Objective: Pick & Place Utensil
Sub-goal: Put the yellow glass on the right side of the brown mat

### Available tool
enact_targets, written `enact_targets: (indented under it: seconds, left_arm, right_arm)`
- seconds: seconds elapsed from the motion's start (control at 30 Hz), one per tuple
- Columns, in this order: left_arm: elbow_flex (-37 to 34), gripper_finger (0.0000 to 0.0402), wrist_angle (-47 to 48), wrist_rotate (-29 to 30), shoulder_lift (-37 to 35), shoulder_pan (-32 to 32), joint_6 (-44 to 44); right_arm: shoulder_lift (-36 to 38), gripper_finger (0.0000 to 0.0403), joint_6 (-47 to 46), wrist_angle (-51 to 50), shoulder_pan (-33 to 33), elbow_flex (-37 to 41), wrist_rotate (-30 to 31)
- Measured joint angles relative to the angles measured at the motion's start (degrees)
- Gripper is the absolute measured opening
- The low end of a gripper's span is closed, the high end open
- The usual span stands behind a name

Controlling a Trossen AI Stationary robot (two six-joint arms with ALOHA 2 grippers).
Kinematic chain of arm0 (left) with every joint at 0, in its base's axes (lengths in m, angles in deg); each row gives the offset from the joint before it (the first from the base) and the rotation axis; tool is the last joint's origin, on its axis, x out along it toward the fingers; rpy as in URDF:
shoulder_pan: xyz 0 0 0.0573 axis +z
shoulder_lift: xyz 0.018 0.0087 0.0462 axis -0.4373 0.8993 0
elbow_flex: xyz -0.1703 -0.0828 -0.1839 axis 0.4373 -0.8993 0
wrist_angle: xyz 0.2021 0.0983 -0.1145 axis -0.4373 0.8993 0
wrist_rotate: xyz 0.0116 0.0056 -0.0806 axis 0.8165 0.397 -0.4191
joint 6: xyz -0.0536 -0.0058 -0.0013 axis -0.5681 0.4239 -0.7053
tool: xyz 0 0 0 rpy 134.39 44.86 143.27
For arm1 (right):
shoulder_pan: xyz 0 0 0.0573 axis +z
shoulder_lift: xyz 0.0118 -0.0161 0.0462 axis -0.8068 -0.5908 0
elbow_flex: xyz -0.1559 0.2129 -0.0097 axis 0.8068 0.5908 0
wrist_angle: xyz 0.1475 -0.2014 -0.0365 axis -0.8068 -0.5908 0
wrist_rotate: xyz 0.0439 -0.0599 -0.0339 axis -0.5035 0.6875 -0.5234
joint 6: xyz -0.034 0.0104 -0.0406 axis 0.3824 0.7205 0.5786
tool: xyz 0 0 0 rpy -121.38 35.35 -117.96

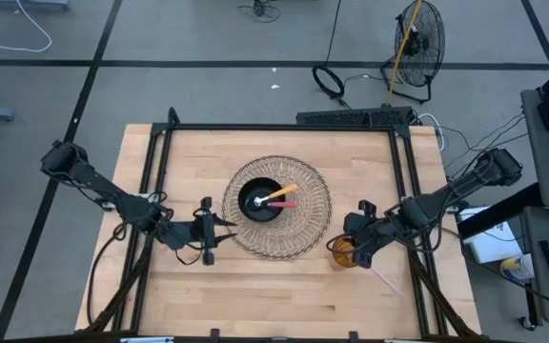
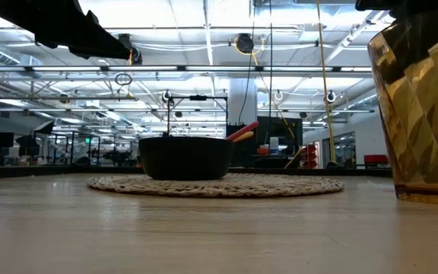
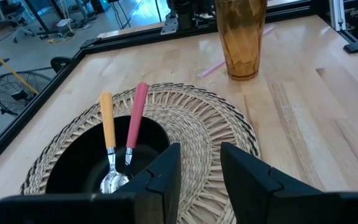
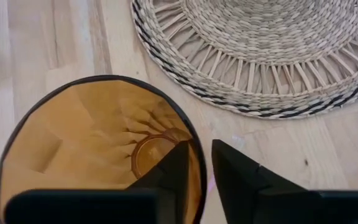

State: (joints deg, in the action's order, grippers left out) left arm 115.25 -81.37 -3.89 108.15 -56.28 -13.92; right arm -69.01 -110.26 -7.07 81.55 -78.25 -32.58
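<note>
The right gripper (image 4: 196,163) hangs directly above the amber cup (image 4: 92,143), its fingers close together with one over the rim, holding nothing. The pink straw (image 1: 385,279) lies on the table just beside this gripper. The left gripper (image 3: 197,165), slightly apart and empty, waits by the woven mat (image 3: 210,118).

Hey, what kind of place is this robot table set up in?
Probably a robotics lab or workshop in a large industrial hall: the low view shows ceiling strip lights and distant workstations, and the high view shows a floor fan and cables around the wooden table.
</note>
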Motion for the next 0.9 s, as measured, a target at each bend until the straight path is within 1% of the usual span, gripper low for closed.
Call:
enact_targets:
  seconds: [0.13,0.27,0.6,0.9]
  left_arm:
    - [0.0,0.012,0.02,-0.02,0.0,0.0,-0.03]
    - [0.0,0.012,0.04,-0.02,0.0,0.0,-0.17]
    - [0.02,0.012,0.28,-0.02,0.0,-0.02,-0.33]
    - [-1.16,0.012,-0.14,-0.07,0.02,-0.01,-1.43]
  right_arm:
    - [0.0,0.0031,0.22,0.0,0.0,0.0,0.0]
    - [0.0,0.0016,0.67,0.76,0.0,0.0,-0.03]
    - [0.02,0.0019,1.38,2.01,-0.52,0.0,-1.64]
    - [0.89,0.0014,4.09,3.41,-3.25,0.0,-4.51]
